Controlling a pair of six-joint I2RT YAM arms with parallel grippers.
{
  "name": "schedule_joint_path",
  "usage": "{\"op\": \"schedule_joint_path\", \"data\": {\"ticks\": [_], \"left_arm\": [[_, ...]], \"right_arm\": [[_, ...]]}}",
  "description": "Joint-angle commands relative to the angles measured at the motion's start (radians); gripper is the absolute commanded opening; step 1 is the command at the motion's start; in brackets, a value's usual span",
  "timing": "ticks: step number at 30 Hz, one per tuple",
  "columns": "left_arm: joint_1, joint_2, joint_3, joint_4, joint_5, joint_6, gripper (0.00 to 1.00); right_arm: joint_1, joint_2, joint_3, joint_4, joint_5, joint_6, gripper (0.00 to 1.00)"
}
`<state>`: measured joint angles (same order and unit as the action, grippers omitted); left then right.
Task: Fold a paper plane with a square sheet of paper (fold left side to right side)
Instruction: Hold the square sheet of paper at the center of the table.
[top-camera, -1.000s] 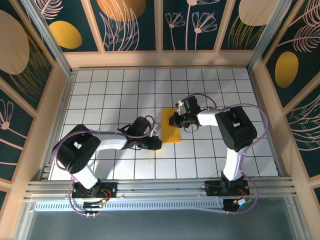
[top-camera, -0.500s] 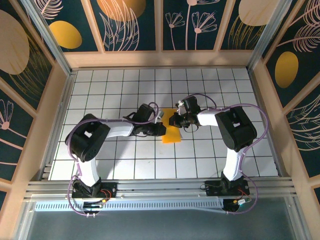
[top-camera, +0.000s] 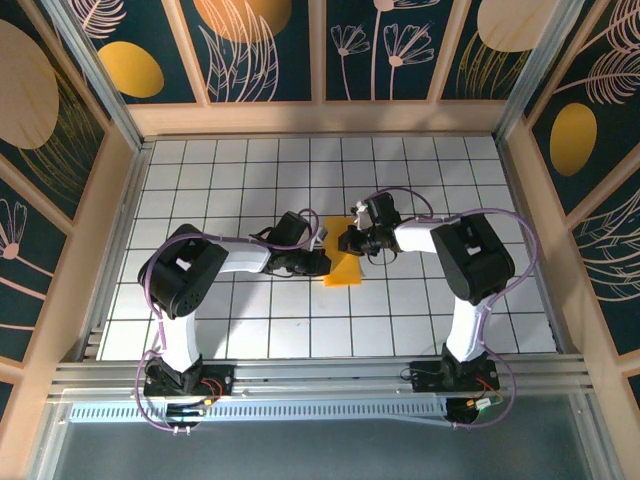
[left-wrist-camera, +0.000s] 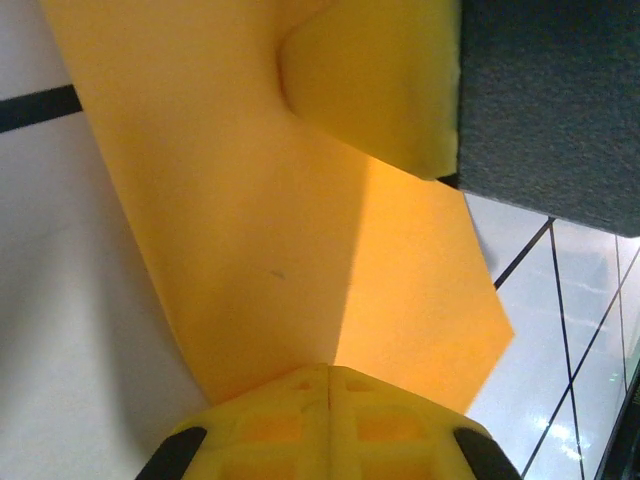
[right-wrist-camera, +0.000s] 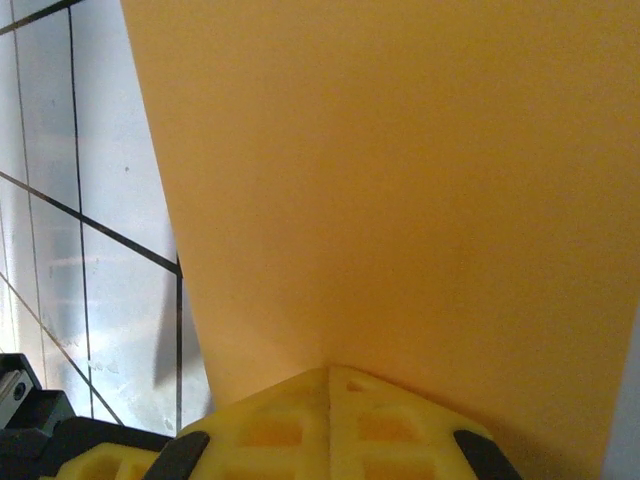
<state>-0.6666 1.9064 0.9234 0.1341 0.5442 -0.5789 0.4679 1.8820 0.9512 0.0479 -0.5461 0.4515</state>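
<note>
Left end effector (left-wrist-camera: 328, 374) pinches the square sheet of paper (left-wrist-camera: 250, 200) at its left edge (apparently for folding rightward). Right end effector (right-wrist-camera: 328, 372) clamps its far side, anchoring it.

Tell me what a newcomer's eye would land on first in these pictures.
The square sheet of paper stands out, orange-yellow and partly folded, at the middle of the white grid table. The left gripper and right gripper meet over it, both shut on it. Around the table stand dark floral panels with golden ovals.
</note>
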Motion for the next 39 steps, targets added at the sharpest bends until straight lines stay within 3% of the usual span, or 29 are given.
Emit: {"op": "schedule_joint_path", "data": {"ticks": [1, 4, 7, 13, 21, 30, 39], "left_arm": [[-0.009, 0.023, -0.038, -0.050, -0.022, 0.003, 0.03], [-0.013, 0.023, -0.042, -0.043, -0.029, -0.010, 0.02], [-0.019, 0.022, -0.043, -0.036, -0.031, -0.018, 0.02], [-0.019, 0.018, -0.039, -0.035, -0.037, -0.022, 0.02], [-0.020, 0.008, -0.027, -0.013, -0.029, -0.057, 0.02], [-0.007, -0.010, 0.043, -0.010, -0.015, -0.094, 0.04], [0.036, 0.072, 0.169, -0.022, 0.000, -0.064, 0.05]], "right_arm": [[0.010, -0.087, 0.002, -0.048, 0.020, 0.006, 0.04], [0.011, -0.153, -0.014, -0.061, 0.037, 0.005, 0.07], [0.011, -0.212, -0.054, -0.079, 0.033, 0.009, 0.00], [0.048, -0.276, -0.173, -0.055, 0.004, 0.052, 0.00], [0.074, -0.211, -0.237, 0.000, 0.018, 0.086, 0.00], [0.074, -0.147, -0.236, -0.072, 0.101, 0.033, 0.00], [0.074, -0.122, -0.224, -0.116, 0.168, 0.000, 0.00]]}}
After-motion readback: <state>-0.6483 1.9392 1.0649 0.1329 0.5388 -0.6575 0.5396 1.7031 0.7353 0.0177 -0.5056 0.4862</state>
